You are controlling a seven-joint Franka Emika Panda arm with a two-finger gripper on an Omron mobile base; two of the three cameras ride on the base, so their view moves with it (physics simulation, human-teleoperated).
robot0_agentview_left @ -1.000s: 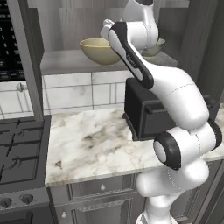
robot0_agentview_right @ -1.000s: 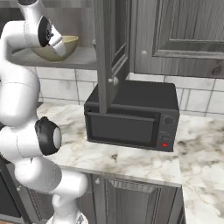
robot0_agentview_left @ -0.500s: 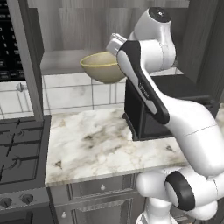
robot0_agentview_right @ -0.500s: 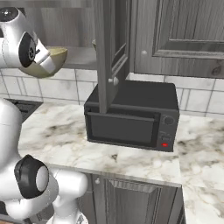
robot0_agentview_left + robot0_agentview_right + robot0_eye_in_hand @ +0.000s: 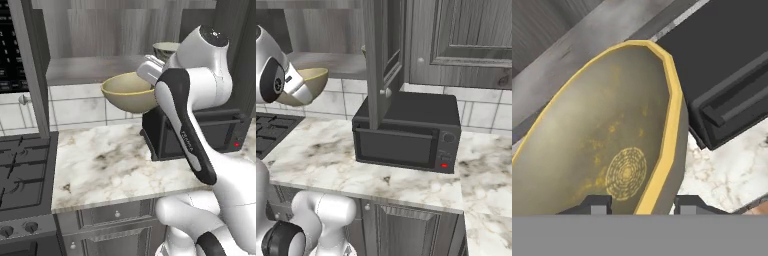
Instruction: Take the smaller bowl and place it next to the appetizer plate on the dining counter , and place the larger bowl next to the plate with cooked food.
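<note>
Left base view first: you can see the larger bowl [image 5: 129, 92] now hanging in free air in front of the shelf [image 5: 90, 69], out over the marble worktop [image 5: 115, 162], where a second ago it was back near the shelf's edge, so the lift-off is done and what remains for this bowl is the carry to the dining counter and the plate with cooked food. The gripper [image 5: 150, 70] sits at the bowl's near rim, and behind the wrist the smaller bowl [image 5: 166, 50] waits on the shelf, untouched, so its half of the task looks not yet begun. Right base view next: the tan bowl [image 5: 306, 85] shows tilted just beside the wrist, well above the worktop [image 5: 331, 160] and to the stove side of the microwave [image 5: 406, 132], with an open cabinet door [image 5: 376, 60] standing between the hand and the microwave; you should judge that door a snag risk if you swing that way. Hand view last: the two fingertips [image 5: 597, 204] straddle the bowl's yellow rim [image 5: 669, 125], one inside the wall and one outside, partly closed and clamped on that wall, so the bowl [image 5: 597, 150] is held, tilted, with the microwave's dark top [image 5: 727, 75] beyond it.
</note>
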